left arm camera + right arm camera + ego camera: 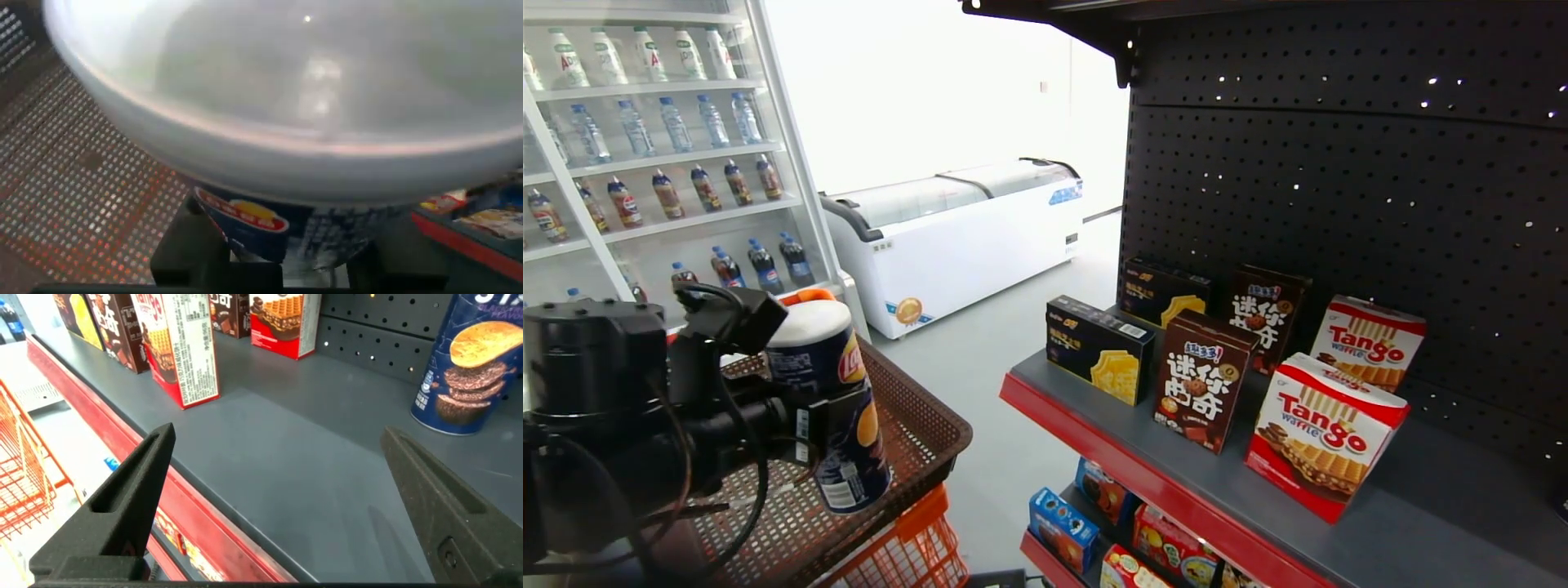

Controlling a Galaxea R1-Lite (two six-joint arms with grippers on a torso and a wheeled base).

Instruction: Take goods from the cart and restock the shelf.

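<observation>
At the lower left of the head view, the left gripper [805,429] clamps the chip can [821,351] around its middle, near upright over the cart basket [915,425]. It is likely a light, stiff tube with a slick wrap, best held there without crushing. The right gripper [278,441] has its jaws wide above the shelf [294,482].

Bold lettering runs across 2 red-and-white wafer boxes [1321,433], white Chinese characters across 2 brown biscuit boxes [1201,380], a round logo marks the blue chip canister [837,384], and fine print covers 1 box side [192,351]
</observation>
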